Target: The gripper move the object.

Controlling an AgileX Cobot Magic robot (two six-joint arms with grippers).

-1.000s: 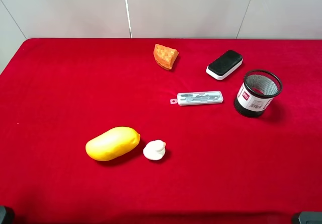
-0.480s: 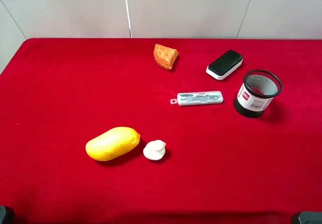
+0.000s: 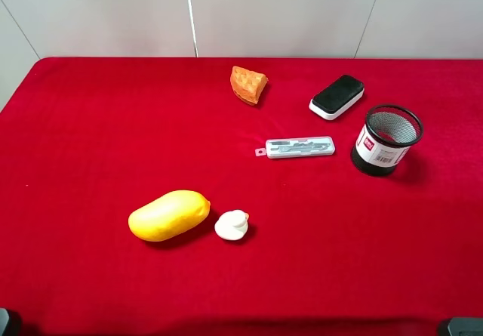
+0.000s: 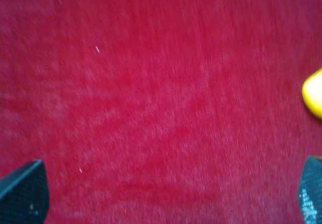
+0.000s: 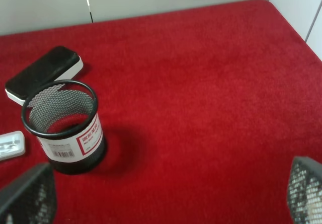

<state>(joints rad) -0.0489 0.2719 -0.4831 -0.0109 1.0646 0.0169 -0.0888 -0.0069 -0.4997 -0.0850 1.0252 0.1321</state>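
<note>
Nothing on the table has moved in the last second, so the job has not started yet. The case (image 3: 295, 148) lies flat on the red cloth (image 3: 90, 124), far and to the right, between the orange wedge (image 3: 248, 84) and the mesh cup (image 3: 386, 140), near the eraser (image 3: 336, 96). Nothing touches it. The right gripper (image 5: 166, 194) is spread wide and holds nothing, high above the table. The left gripper (image 4: 168, 194) is spread too, over bare cloth beside the mango (image 3: 168, 215).
</note>
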